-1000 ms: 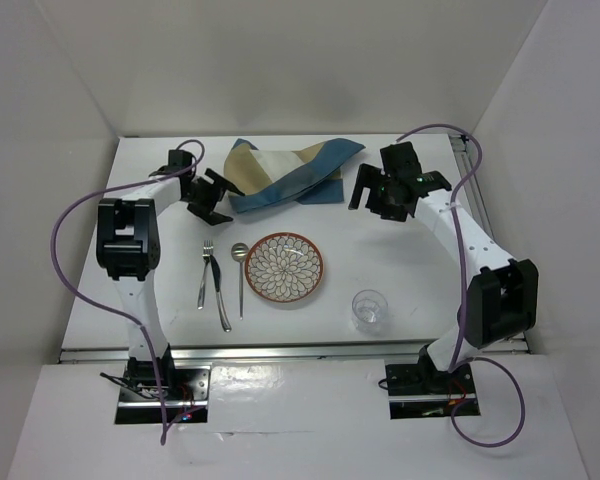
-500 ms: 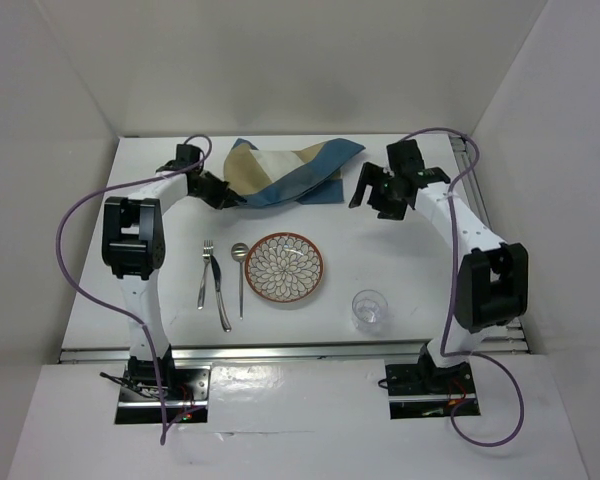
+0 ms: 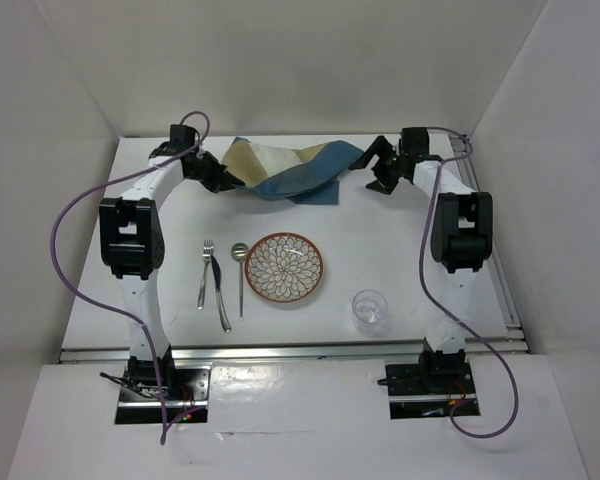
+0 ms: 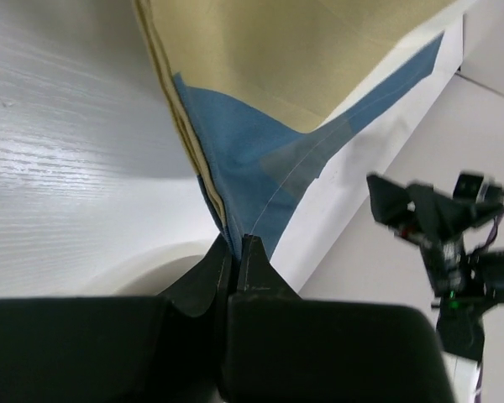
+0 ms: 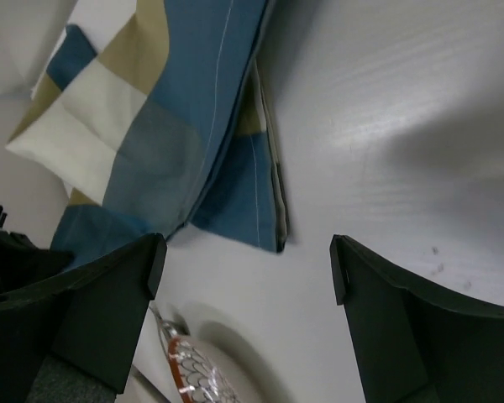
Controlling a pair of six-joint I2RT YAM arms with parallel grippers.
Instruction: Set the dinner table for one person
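Your left gripper [image 3: 227,181] is at the far left of the dinner table [image 3: 410,250]. Its jaws are pinched together on the left corner of the placemat [image 3: 285,170]. In your left wrist view the fingertips [image 4: 208,275] meet on the cloth's blue edge, and the fabric fans out away from them in tan and blue. That corner looks raised off the surface, but the angle is poor, so treat that as a maybe.

Your right gripper [image 3: 372,172] is at the far right with its jaws spread wide and nothing between them. In the right wrist view the placemat's folded right corner lies just ahead of the open fingers [image 5: 109,311], and there is bare white tabletop under the gap. The gripper is near the cloth and I see no contact.

The placemat is rumpled and folded over itself along the far edge of the table, between the two grippers.

The dinner table is the big white top filling the walled workspace. Both arm bases are at its near edge and a metal rail runs along its right side.

A patterned plate [image 3: 284,266] with an orange-brown rim sits in the middle. Just left of it the fork [image 3: 205,272], knife [image 3: 221,298] and spoon [image 3: 240,272] lie side by side, handles toward the near edge. A clear glass [image 3: 369,308] stands upright, nearer than the plate and to its right.
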